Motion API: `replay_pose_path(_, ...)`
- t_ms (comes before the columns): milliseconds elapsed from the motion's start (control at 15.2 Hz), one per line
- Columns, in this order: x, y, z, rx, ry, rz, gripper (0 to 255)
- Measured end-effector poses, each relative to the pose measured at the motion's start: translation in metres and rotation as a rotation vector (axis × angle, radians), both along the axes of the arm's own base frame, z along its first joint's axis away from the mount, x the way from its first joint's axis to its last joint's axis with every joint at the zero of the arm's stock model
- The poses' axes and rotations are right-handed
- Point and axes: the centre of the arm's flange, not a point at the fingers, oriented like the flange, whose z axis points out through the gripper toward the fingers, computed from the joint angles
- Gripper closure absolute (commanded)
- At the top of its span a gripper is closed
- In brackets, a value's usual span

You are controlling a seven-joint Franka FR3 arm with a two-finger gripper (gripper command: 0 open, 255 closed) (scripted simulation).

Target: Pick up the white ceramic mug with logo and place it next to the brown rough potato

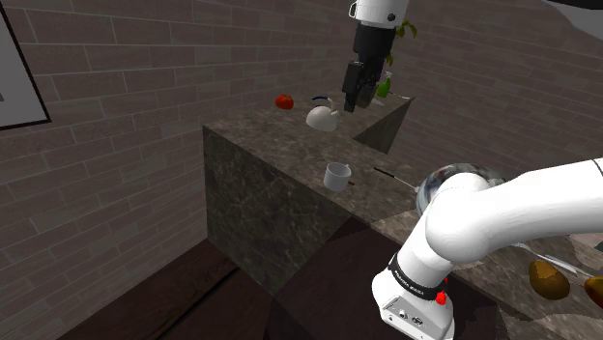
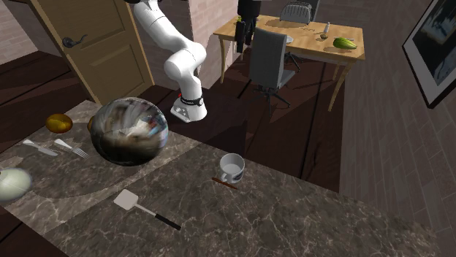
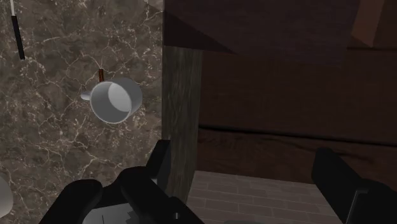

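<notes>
**Mug on counter, gripper aloft**

Shoulder view: mug (image 1: 336, 176) stands upright on the marble counter (image 1: 280, 133), near its edge. Gripper (image 1: 355, 101) hangs at twelve o'clock of the mug, well above it — fingers spread, nothing between them. Potato (image 1: 548, 280) lies at four o'clock of the mug — well apart.
</notes>
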Motion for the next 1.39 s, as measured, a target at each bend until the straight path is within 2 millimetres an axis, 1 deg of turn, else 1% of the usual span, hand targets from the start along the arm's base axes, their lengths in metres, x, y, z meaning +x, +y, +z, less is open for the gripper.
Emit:
replay_pose_path(66,0.0,0.0,0.0,0.0,0.0,0.0,0)
replay_pose_path(132,0.001,-0.002,-0.005,0.0,0.0,0.0,0)
replay_pose_path(264,0.005,-0.014,-0.021,0.002,-0.002,-0.002,0)
replay_pose_path(396,0.014,-0.031,-0.042,0.004,-0.004,-0.003,0)
replay_pose_path(462,0.013,-0.037,-0.054,0.006,-0.006,-0.003,0)
replay_pose_path(594,0.017,-0.054,-0.074,0.008,-0.008,-0.004,0)
replay_pose_path(660,0.02,-0.06,-0.088,0.009,-0.009,-0.005,0)
replay_pose_path(792,0.026,-0.072,-0.107,0.011,-0.012,-0.005,0)
replay_pose_path(1254,0.047,-0.128,-0.179,0.019,-0.022,-0.009,0)
replay_pose_path(1386,0.054,-0.139,-0.204,0.022,-0.024,-0.01,0)
